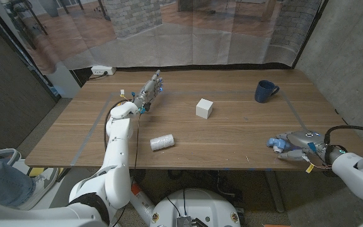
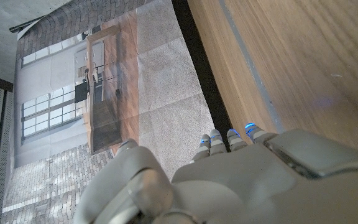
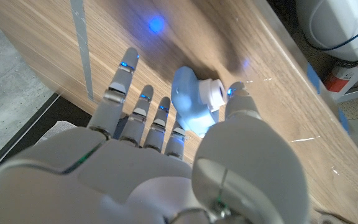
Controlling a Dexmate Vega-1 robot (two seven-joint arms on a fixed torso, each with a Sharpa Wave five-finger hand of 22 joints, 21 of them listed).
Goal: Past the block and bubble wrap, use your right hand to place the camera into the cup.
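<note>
Fingers (image 3: 143,106) of the right hand (image 1: 293,144) are spread and reach out over the near right corner of the wooden table (image 1: 232,135), with the thumb set apart on the other side. Between thumb and fingers lies the camera (image 3: 191,102), a small pale blue toy with a white lens barrel. The wrist view shows the hand bracketing it, thumb tip close against the lens end and the nearest finger just beside the blue body, but I cannot tell whether any pad is actually pressing on it. As I read it, the hand is open around the camera and has no hold of it yet.

In the head view the camera (image 1: 274,143) peeks out at the fingertips, on the side of the hand toward the middle of the table. It seems to lie on its side with the lens pointing across the hand toward the thumb, so a pinch would close along the lens line.

Outward from there, the dark blue cup (image 1: 265,91) stands upright well apart, toward the far edge and slightly left of the hand, its mouth facing up. The white block (image 1: 204,108) sits mid-table, left of that line, and the roll of bubble wrap (image 1: 162,143) lies further left near the front edge. Neither appears to block a straight carry from camera to cup.

The left hand (image 1: 151,88) hovers at the far left, fingers extended, holding nothing, much farther from the camera than the right.
</note>
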